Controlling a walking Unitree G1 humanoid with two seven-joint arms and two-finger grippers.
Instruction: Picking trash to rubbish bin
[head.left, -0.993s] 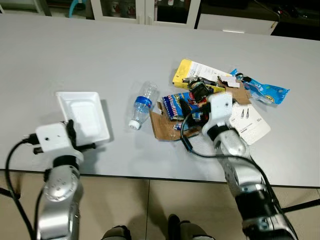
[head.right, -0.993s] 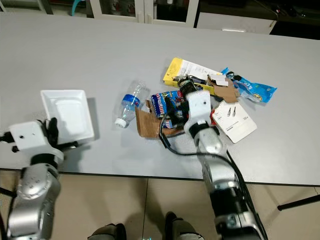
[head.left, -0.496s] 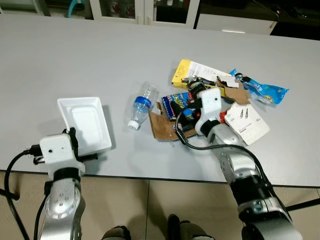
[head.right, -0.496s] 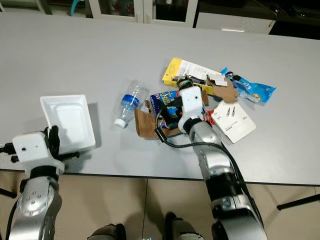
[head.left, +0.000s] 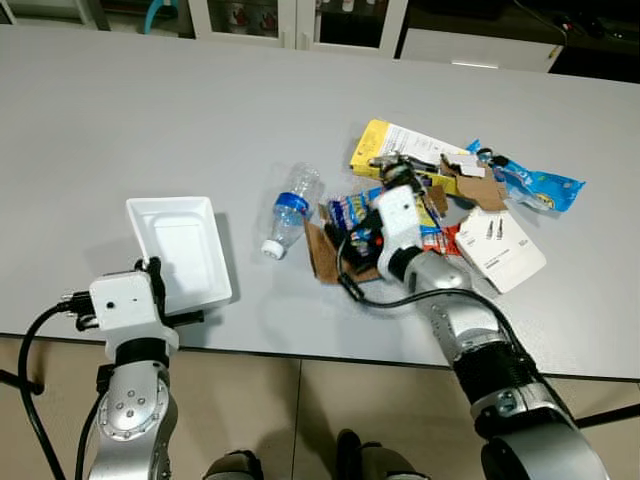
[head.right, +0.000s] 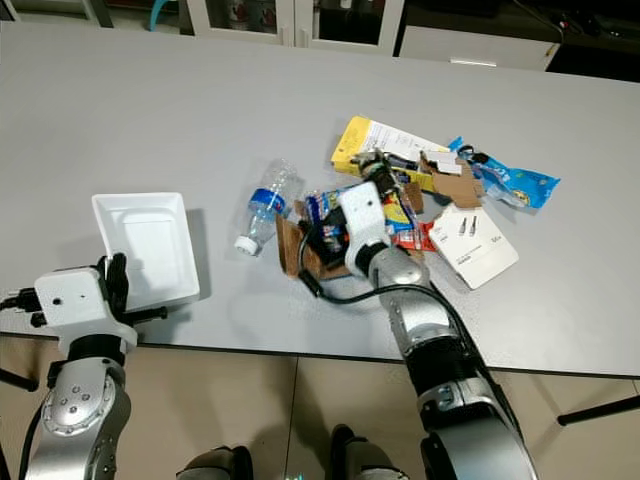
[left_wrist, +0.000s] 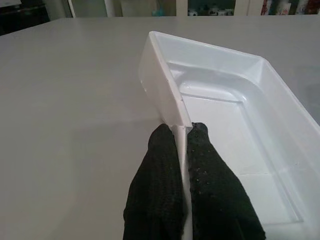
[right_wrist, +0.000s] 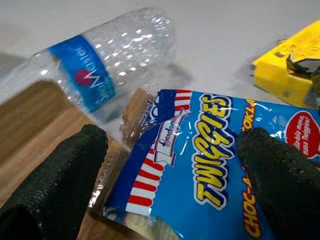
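Note:
A white foam tray (head.left: 182, 248) lies near the table's front left edge. My left gripper (left_wrist: 181, 134) is shut on its left rim, one black finger on each side of the wall. The trash pile sits right of centre. My right gripper (right_wrist: 167, 182) is open and low over a blue Twiggies wrapper (right_wrist: 200, 150), with one finger (right_wrist: 55, 185) on brown cardboard (head.left: 322, 256) and the other finger (right_wrist: 280, 175) across the wrapper. A clear plastic bottle (head.left: 290, 207) with a blue label lies just left of the pile.
Behind the wrapper lie a yellow box (head.left: 398, 150), a blue snack packet (head.left: 540, 185), torn cardboard (head.left: 480, 190) and a white card (head.left: 502, 246). The grey table (head.left: 150, 110) stretches wide to the left and back. Its front edge (head.left: 300, 355) runs just before my arms.
My right gripper has slid left across the pile onto the blue wrapper beside the bottle. The left gripper has drawn back toward the table edge, holding the tray rim, and the tray turned slightly.

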